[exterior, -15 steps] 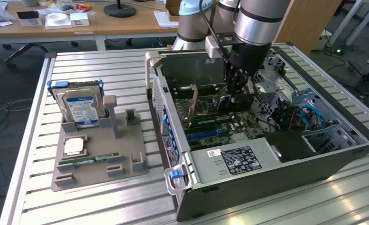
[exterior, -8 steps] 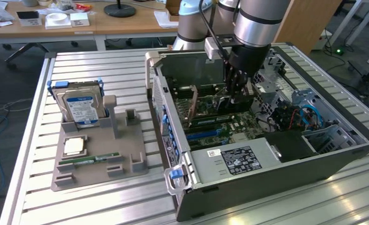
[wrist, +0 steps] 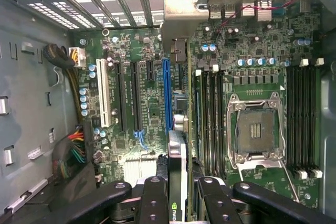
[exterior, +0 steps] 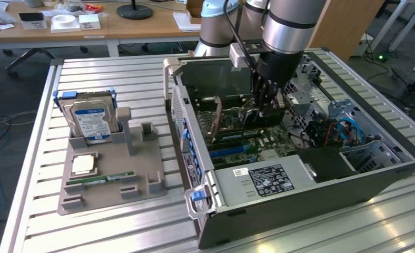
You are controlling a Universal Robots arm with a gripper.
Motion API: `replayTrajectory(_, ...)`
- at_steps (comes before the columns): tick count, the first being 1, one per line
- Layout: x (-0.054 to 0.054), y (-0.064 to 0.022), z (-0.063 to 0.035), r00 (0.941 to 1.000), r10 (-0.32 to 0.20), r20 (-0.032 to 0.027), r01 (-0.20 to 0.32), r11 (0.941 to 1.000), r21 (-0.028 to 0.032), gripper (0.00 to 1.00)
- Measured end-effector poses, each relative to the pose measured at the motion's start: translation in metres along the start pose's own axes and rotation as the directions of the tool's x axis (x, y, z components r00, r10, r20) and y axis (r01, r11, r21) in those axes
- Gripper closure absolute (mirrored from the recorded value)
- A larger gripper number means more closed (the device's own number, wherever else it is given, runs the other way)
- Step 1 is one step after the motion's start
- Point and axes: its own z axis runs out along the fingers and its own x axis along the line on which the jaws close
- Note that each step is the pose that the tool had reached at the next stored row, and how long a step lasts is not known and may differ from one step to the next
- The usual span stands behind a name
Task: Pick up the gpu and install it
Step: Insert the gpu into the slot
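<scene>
Clenching the gpu (wrist: 177,153) edge-down, the pincer (wrist: 177,195) hung inside the case (exterior: 320,197) so the card's edge faced the slots (wrist: 167,93) below it.

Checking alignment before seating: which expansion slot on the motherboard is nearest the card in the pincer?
The blue slot, the only blue one; the gpu in the pincer hangs just beside it, the white slot and black slots farther off.
</scene>
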Motion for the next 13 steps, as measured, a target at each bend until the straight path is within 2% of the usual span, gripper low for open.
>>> replayTrajectory(13,0.0005,0.0019,0.0072,1.0,-0.003,0.0001,0.003,1.0,-0.0001,0.73)
